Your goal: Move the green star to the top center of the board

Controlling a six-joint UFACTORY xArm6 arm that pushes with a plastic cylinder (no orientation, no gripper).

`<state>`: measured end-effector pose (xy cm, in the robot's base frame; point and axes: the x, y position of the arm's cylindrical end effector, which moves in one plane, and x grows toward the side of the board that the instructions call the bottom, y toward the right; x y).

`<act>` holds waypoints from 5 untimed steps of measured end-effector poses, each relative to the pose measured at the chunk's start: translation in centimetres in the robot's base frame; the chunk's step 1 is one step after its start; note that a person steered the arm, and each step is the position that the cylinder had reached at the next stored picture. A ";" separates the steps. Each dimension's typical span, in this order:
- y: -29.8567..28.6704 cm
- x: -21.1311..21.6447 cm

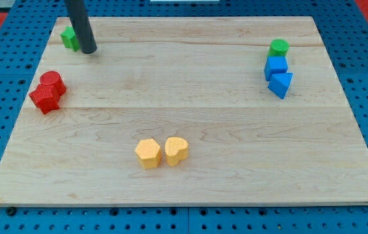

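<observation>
single raised view, angled down over whole wooden board (190, 84), moderately close

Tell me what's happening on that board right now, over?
My tip at the board's top-left corner, against the green star's right side. Star partly hidden behind the rod. Path rightward along the top edge looks open; other blocks sit elsewhere.

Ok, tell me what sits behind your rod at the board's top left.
A green block sits behind my rod, partly covered. My tip rests on the wooden board against the block's right side. Most of it shows; the rod hides the rest, but its star shape can be seen.
</observation>
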<state>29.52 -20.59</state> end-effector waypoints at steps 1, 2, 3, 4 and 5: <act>-0.7 0.0; -2.9 2.5; -6.4 0.4; -6.4 -2.6; 4.6 -3.3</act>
<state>26.18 -15.98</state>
